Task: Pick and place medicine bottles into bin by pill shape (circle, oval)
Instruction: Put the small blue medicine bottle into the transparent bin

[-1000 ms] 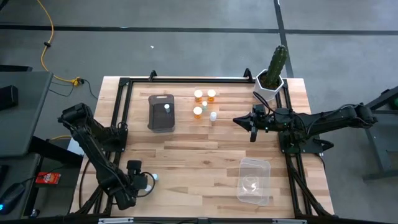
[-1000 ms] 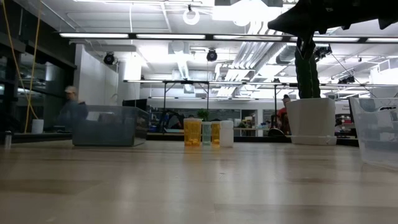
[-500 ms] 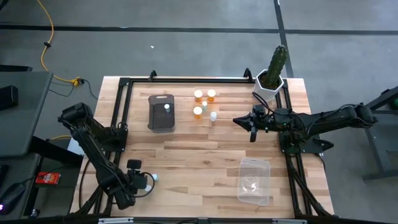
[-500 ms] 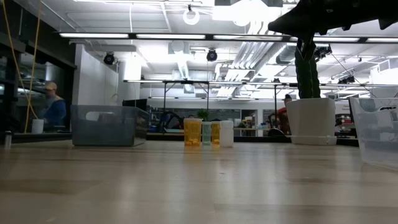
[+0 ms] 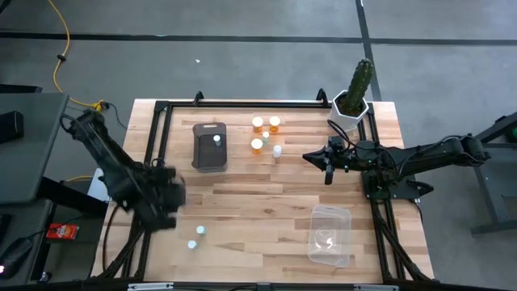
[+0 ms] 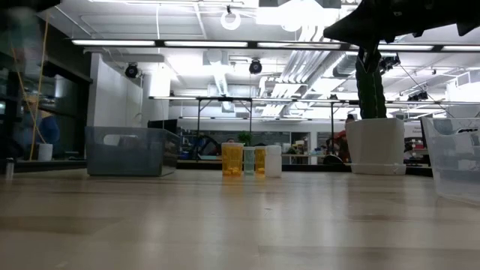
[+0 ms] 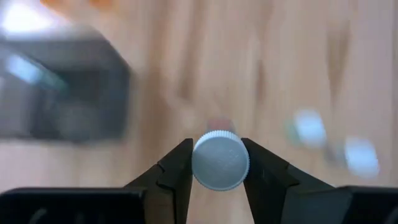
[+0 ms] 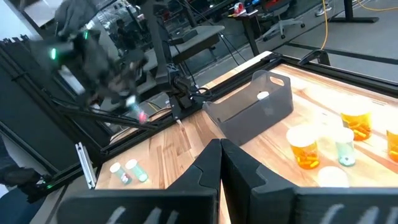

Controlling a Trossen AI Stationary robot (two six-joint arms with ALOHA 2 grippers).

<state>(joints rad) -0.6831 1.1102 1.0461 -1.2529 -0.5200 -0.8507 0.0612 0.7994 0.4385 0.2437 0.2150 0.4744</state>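
Note:
My left gripper (image 5: 166, 206) is raised over the table's near left part, shut on a small white-capped bottle (image 7: 221, 160). Two pale bottles (image 5: 196, 237) stand on the table near the front edge, below and beside it. Several orange and pale bottles (image 5: 266, 136) stand in a cluster at the far middle; they also show in the low view (image 6: 247, 160). One bottle (image 5: 216, 139) lies in the grey bin (image 5: 209, 153). My right gripper (image 5: 327, 167) is shut and empty, hovering right of the cluster; its fingers show in the right wrist view (image 8: 221, 158). My left gripper pinches the bottle between its two fingers, one on each side at the round white cap (image 7: 221, 163). The cap faces back along the fingers. The bottle is lifted clear of the table; its body is hidden behind the cap.
A clear plastic bin (image 5: 329, 234) sits at the near right. A cactus in a white pot (image 5: 354, 95) stands at the far right corner. A black frame runs along the table's left, far and right edges. A person shows in the room at the low view's left.
My left gripper has risen quickly from the table's near edge and swung toward the far edge and the grey bin, carrying the white-capped bottle. Two pale bottles stay on the table where it was.

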